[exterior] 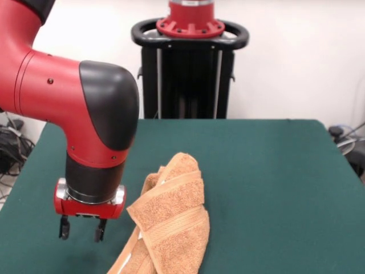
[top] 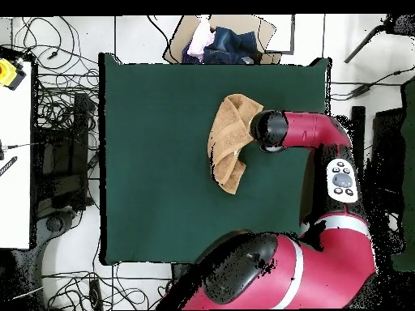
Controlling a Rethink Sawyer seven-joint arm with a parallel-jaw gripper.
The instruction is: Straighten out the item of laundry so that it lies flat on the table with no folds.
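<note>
The bench [exterior: 274,165] carries the towel [exterior: 171,222] folded over itself in a long crumpled bundle, just beside the fingers and apart from them. The gripper [exterior: 82,229] hangs low over bare felt, fingers [exterior: 100,230] fully open and holding nothing. Judged step: approach for a grasp. Take an outer edge, likely the nearest fold, though its layers are hard to separate here, and draw it outward, low and slowly

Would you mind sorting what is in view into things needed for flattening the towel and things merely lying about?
For the job:
- towel, crumpled and folded
- table
- gripper, beside the towel

Lying about:
- heap of clothes beyond the table
- cables on the floor
</note>
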